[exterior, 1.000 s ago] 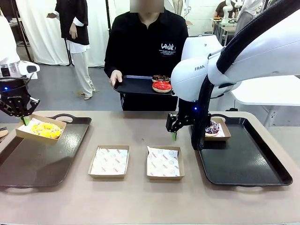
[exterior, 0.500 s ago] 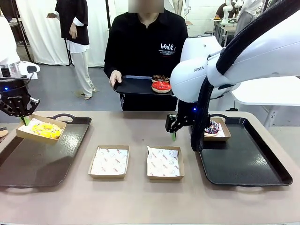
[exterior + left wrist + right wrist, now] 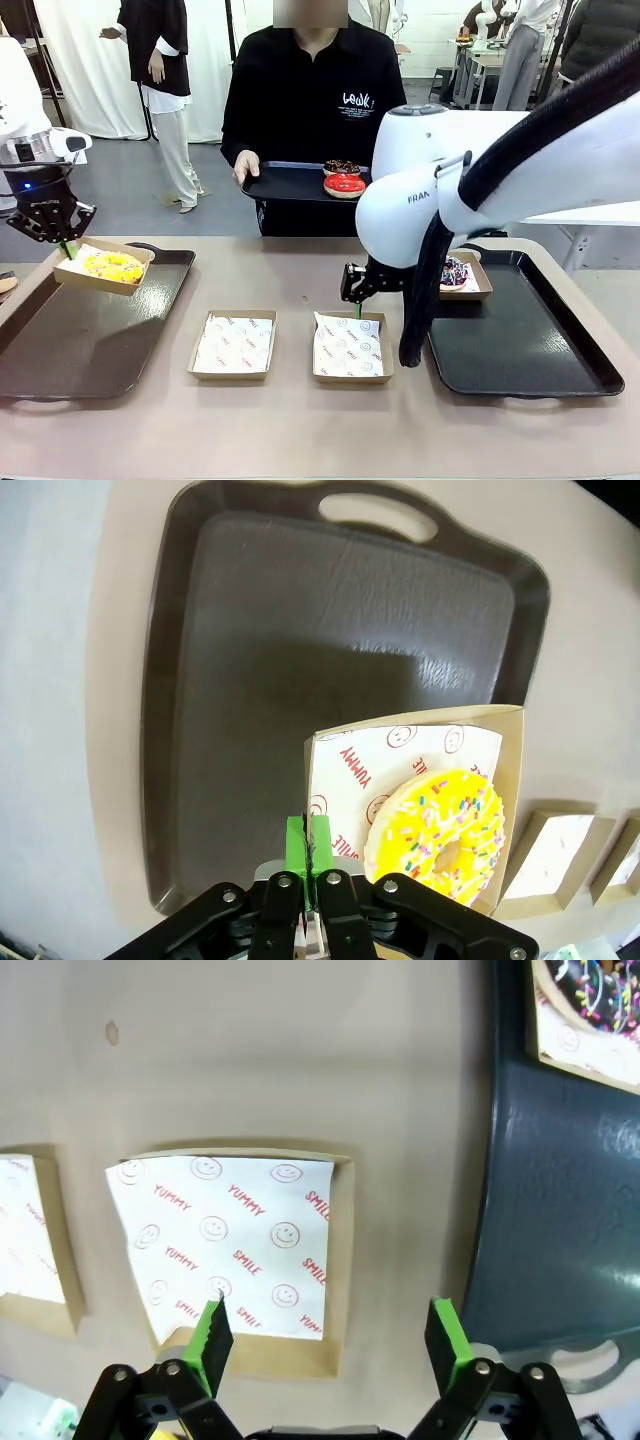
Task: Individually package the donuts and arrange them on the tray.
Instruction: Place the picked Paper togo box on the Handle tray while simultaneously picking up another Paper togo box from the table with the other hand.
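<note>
**Left end effector** (image 3: 66, 244)
- The pads are clamped together on one edge of the loaded box (image 3: 92, 283), which seems to hang clear of the left tray (image 3: 90, 345).
- The yellow-glazed donut (image 3: 437, 825) sits in the box out beyond the fingertips, not under them.
- Risk: all the weight hangs off a single pinch on thin card. A jolt or a fast lowering could let the box droop or twist in the pads, and the donut could slide to the low side or out.
- Risk: I cannot tell whether the pads hold the card wall or the paper liner as well. If they hold mostly paper, it could pull free.
- Risk: the box hangs over the tray's far corner beside the rim. Set down there, it could land half on the rim and tip.

**Right end effector** (image 3: 328, 1335)
- The pads are wide apart and hold nothing.
- The empty box (image 3: 341, 1260) lies just ahead of them on the table. One pad is over the liner's near edge and the other is off the box's side, toward the right tray (image 3: 560, 1210).
- Risk: a straight descent would put a fingertip on the loose, curled liner. That could crumple it or shove the light box across the table into the second empty box (image 3: 232, 376).

**Farther out**
- The sprinkled chocolate donut (image 3: 455, 272) rests boxed on the right tray, behind the arm's hanging cable. A swing of that arm could brush it.
- The person's tray (image 3: 285, 183) carries the red-glazed donut (image 3: 345, 184) and the dark chocolate donut (image 3: 343, 166), both unpackaged and well beyond both end effectors.
</note>
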Robot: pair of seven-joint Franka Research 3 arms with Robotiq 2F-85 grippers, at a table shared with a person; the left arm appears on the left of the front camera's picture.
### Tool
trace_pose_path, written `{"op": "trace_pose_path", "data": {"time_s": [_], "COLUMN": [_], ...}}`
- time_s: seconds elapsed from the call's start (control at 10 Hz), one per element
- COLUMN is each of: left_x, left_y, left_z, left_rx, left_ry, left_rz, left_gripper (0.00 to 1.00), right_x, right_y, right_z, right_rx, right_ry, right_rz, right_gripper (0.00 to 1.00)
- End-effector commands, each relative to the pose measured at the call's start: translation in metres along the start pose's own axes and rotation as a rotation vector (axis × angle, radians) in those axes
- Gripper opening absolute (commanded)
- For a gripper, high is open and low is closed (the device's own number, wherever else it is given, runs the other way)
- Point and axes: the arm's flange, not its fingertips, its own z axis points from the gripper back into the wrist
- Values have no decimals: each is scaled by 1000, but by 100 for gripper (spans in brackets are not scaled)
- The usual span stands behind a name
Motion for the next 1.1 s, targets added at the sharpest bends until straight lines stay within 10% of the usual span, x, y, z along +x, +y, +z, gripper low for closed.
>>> {"op": "trace_pose_path", "data": {"time_s": [0.0, 0.7, 1.0], "left_x": [13, 52, 42], "left_y": [-4, -16, -16], "left_z": [-7, -46, -30], "left_rx": [-52, -88, -122], "left_ry": [-32, -120, 10], "left_rz": [-48, -171, -156], "left_gripper": [1, 1, 1], "right_x": [-8, -11, -9], "right_y": [-10, -28, -25], "right_z": [-14, -35, -29], "right_rx": [-24, 10, -4], "right_ry": [-48, -15, 2], "right_rz": [-38, -52, -39], "right_gripper": [100, 100, 100]}}
